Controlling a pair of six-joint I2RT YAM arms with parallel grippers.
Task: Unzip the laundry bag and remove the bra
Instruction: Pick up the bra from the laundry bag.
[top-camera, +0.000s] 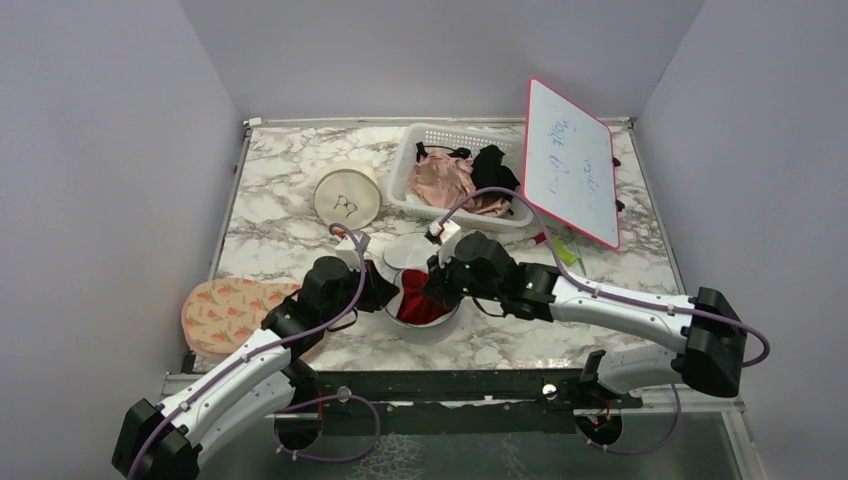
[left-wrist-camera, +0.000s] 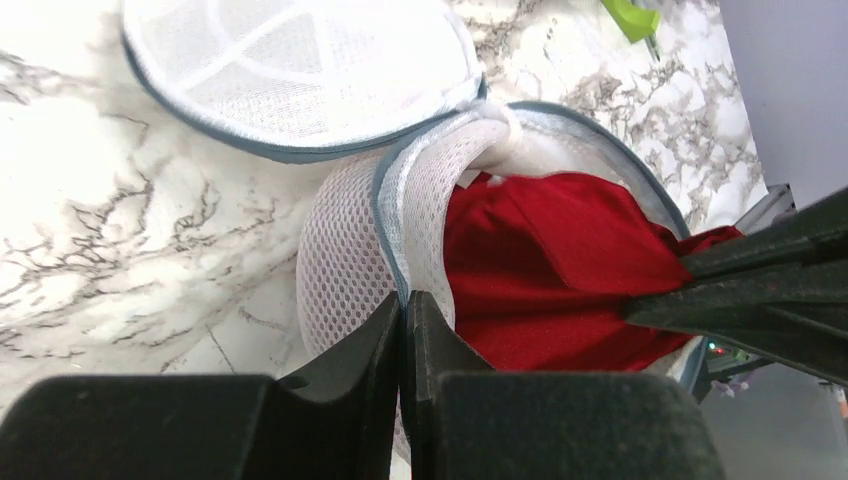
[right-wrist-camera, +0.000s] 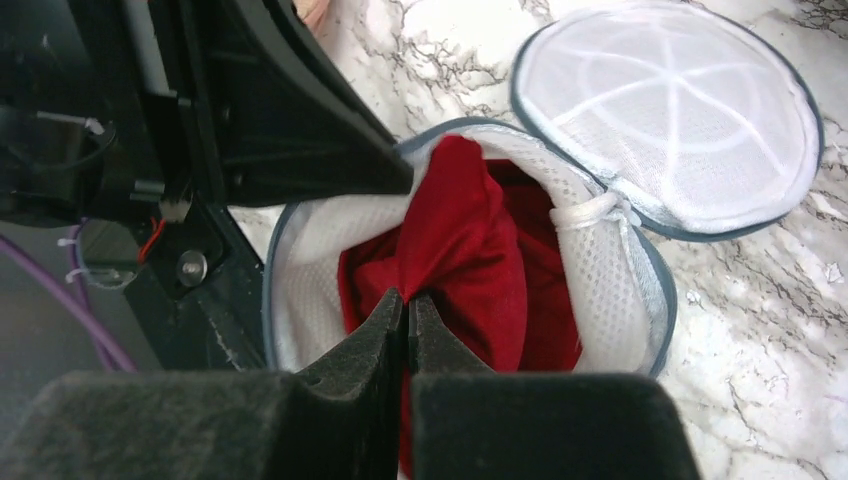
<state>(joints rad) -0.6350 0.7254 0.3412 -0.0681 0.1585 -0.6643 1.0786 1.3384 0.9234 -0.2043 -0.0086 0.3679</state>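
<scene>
The white mesh laundry bag (top-camera: 447, 314) stands open in the middle of the table, its round lid (top-camera: 405, 252) flipped back beside it. The lid also shows in the left wrist view (left-wrist-camera: 290, 70) and the right wrist view (right-wrist-camera: 670, 110). A red bra (top-camera: 415, 297) lies inside the bag. My left gripper (left-wrist-camera: 405, 300) is shut on the bag's grey-blue rim (left-wrist-camera: 385, 200). My right gripper (right-wrist-camera: 407, 297) is shut on a fold of the red bra (right-wrist-camera: 460, 240) and holds it pulled up inside the bag (right-wrist-camera: 610, 260).
A cream round case (top-camera: 347, 195) stands at the back left. A white basket (top-camera: 420, 140) with pink and black garments sits behind the bag. A red-framed whiteboard (top-camera: 570, 160) leans at the back right. A peach patterned pouch (top-camera: 225, 310) lies near the left arm.
</scene>
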